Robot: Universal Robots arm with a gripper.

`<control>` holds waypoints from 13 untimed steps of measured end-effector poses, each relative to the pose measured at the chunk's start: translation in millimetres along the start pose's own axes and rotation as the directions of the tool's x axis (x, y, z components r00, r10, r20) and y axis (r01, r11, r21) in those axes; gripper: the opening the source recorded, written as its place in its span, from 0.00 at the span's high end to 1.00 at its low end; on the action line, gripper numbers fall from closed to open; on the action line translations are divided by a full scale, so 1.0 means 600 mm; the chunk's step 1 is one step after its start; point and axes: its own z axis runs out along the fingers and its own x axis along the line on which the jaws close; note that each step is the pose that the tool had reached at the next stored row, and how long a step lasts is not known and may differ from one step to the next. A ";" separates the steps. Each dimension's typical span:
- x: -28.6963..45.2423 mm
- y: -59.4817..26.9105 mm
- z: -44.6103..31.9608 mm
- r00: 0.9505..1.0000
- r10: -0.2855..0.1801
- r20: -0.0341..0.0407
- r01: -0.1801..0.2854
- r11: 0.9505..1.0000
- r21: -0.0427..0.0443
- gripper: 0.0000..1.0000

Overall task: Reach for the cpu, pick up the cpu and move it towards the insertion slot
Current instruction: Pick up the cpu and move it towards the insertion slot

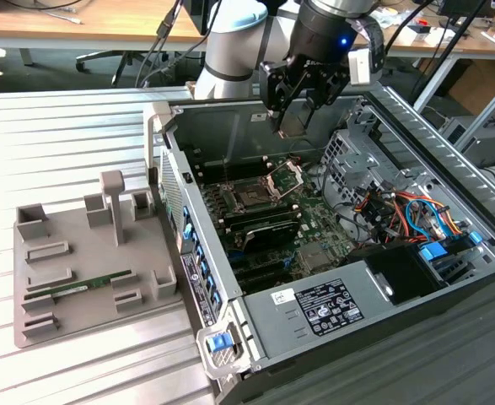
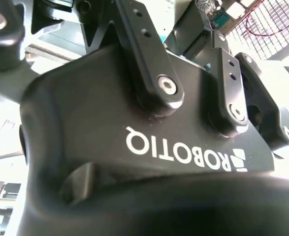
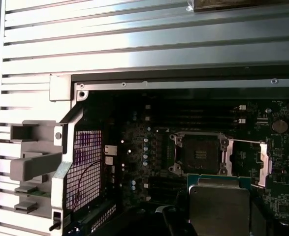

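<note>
So I've got my black gripper [image 1: 293,105] clamped on the cpu [image 3: 219,205], a thin flat square chip with a pale silver-cream top. I'm gripping it by its edges, I'd guess to keep its underside off everything. In the exterior view it hangs in the air above the open grey computer case [image 1: 314,329], up over the insertion slot [image 1: 254,197], the square dark socket on the green circuit board. That socket's hinged silver metal frame [image 3: 262,164] is flipped open beside it, so the seat looks free to take the chip. In the first wrist view the chip sits just short of the socket, not touching.
</note>
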 end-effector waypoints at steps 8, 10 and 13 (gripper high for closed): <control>-0.002 0.000 0.004 1.000 0.000 0.000 0.000 1.000 0.000 0.45; -0.002 0.000 0.006 1.000 0.000 0.000 0.000 1.000 0.000 0.45; -0.002 0.000 0.008 1.000 0.000 0.000 0.000 1.000 0.000 0.45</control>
